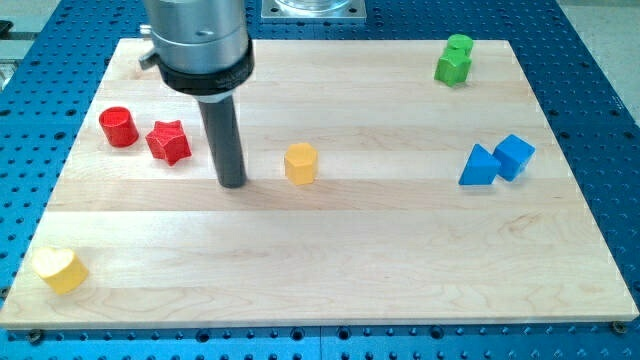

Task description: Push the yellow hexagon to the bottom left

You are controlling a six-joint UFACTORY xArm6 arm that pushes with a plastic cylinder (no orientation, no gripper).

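Nearest the view's bottom, a yellow heart-shaped block [58, 269] sits in the bottom-left corner of the wooden surface [330, 270], marking roughly where the target must end up. Farther up, mid-board, the yellow hexagon [300, 163] stands upright, a short orange-yellow prism, still far from that corner. The tool is a plain rod with nothing to open or close; its tip [232, 184] rests just to the hexagon's left, apart from it. Judging by this, the step in hand is positioning: the tip is on the wrong side and likely needs to circle to the hexagon's upper right before pushing down-left. Beyond lie a red star [169, 142] and red cylinder [118, 127] at left, blue blocks [497, 160] at right, and a green block [454, 59] at the top.
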